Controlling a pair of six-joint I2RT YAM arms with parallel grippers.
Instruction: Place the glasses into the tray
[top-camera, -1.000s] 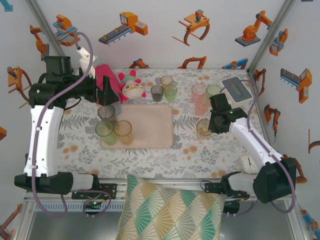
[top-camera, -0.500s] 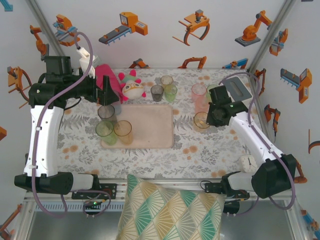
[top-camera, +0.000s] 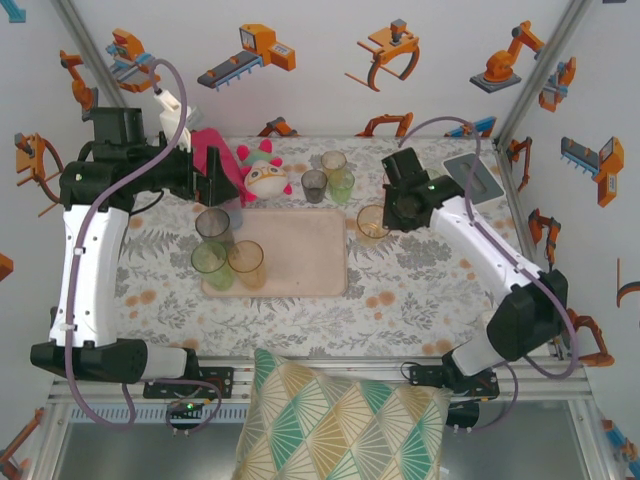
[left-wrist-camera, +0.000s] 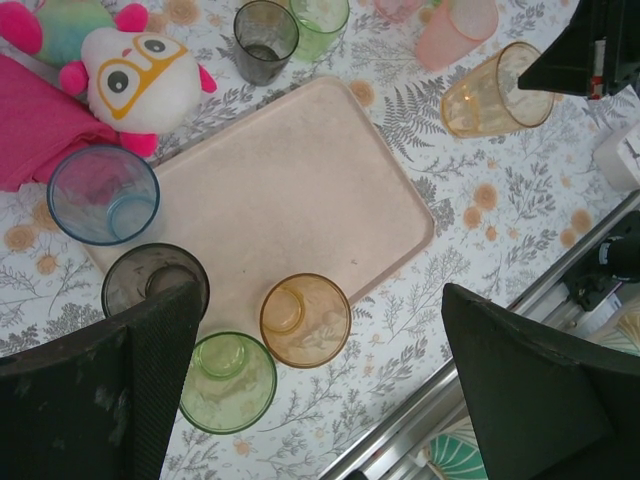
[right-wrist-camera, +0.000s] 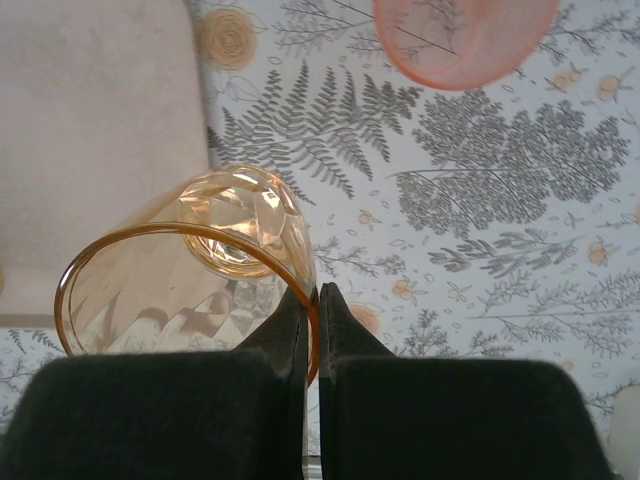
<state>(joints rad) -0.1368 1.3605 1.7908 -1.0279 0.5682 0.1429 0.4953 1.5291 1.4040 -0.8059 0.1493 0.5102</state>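
My right gripper (top-camera: 384, 216) (right-wrist-camera: 312, 296) is shut on the rim of an amber glass (top-camera: 372, 222) (right-wrist-camera: 200, 250) (left-wrist-camera: 495, 90), one finger inside and one outside. The glass hangs just right of the beige tray (top-camera: 300, 250) (left-wrist-camera: 290, 190) (right-wrist-camera: 90, 120). A grey glass (top-camera: 213, 224) (left-wrist-camera: 155, 285), a green glass (top-camera: 210, 262) (left-wrist-camera: 228, 382) and another amber glass (top-camera: 246, 260) (left-wrist-camera: 305, 320) stand at the tray's left end. A blue glass (left-wrist-camera: 103, 195) stands by its far-left corner. My left gripper (top-camera: 215, 182) (left-wrist-camera: 320, 300) hangs open above that end, holding nothing.
Three more glasses (top-camera: 330, 180) stand behind the tray, and a pink glass (right-wrist-camera: 465, 40) (left-wrist-camera: 455, 30) stands to its right. A plush toy (top-camera: 264, 172) and a pink towel (top-camera: 205, 150) lie at the back left. A grey-and-white box (top-camera: 475, 178) sits back right, a cushion (top-camera: 340, 420) in front.
My right arm has swung left with the amber glass, from the right side of the table to beside the tray's right edge. The left arm has barely moved.
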